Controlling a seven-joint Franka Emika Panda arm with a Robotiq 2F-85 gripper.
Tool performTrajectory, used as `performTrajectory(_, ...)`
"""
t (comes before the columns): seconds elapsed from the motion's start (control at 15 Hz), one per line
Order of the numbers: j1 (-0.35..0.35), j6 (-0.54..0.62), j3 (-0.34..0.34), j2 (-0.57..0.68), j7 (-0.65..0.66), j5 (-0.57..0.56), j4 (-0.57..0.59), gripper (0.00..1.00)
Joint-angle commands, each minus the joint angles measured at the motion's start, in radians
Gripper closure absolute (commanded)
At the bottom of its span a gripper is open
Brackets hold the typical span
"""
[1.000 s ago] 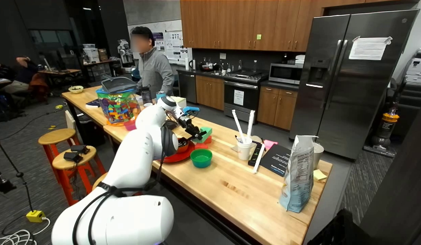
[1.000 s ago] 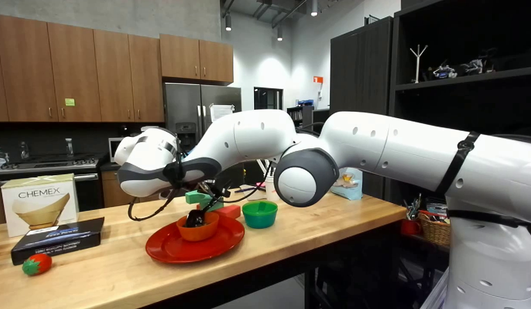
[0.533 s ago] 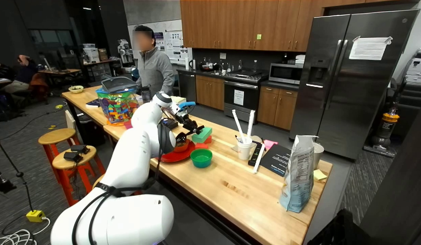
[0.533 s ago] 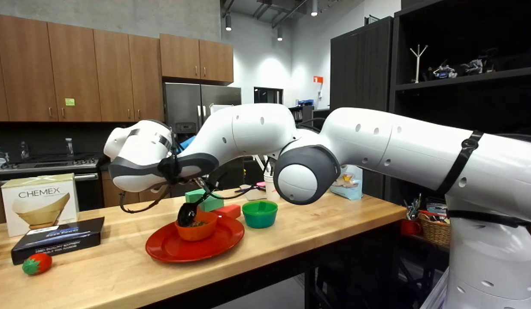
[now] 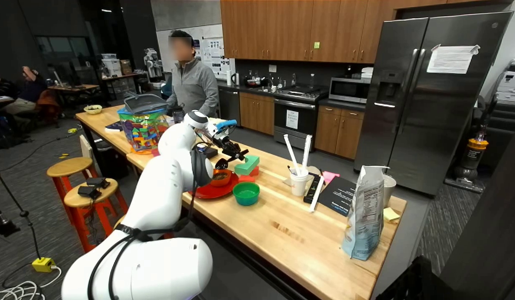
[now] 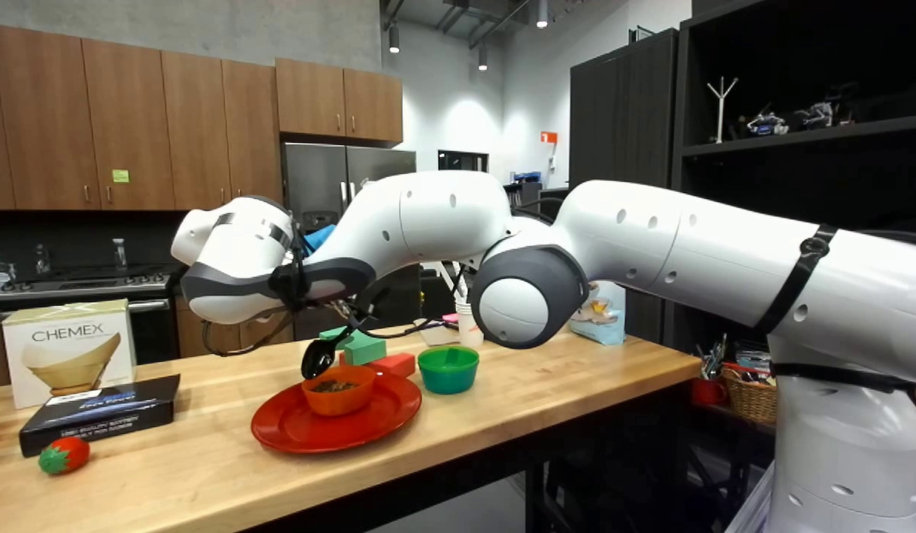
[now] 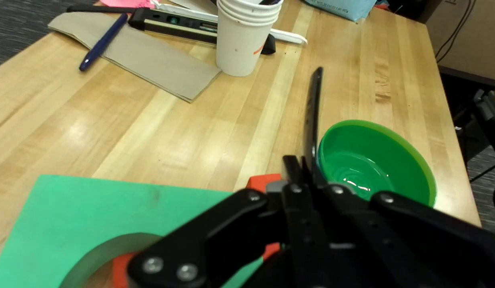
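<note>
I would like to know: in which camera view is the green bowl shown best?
The wrist view. There the green bowl appears largest and you look down into it, although the gripper hides part of it. Both exterior views show it uncovered, with its outer wall visible, but much smaller.

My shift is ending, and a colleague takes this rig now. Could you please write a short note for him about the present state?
Gripper: the fingers are shut on the handle of the black spoon.
Things: the spoon's head is at the rim of the orange bowl; contact cannot be told. That bowl, with brown bits inside, stands on the red plate. The green bowl is beside the plate.
Done: spoon gripped, its head out of the bits.
Left: spoon not yet set down; whether it carries anything is not visible.
</note>
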Motion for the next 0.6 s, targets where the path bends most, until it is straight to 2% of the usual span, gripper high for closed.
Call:
performTrajectory(0.0,-0.001,-0.017,-0.01,-0.008,0.016,-0.013,-0.006,0.99)
performTrajectory(0.53,-0.022,-0.055,-0.007,0.01,0.033,-0.009,0.007,0.99)
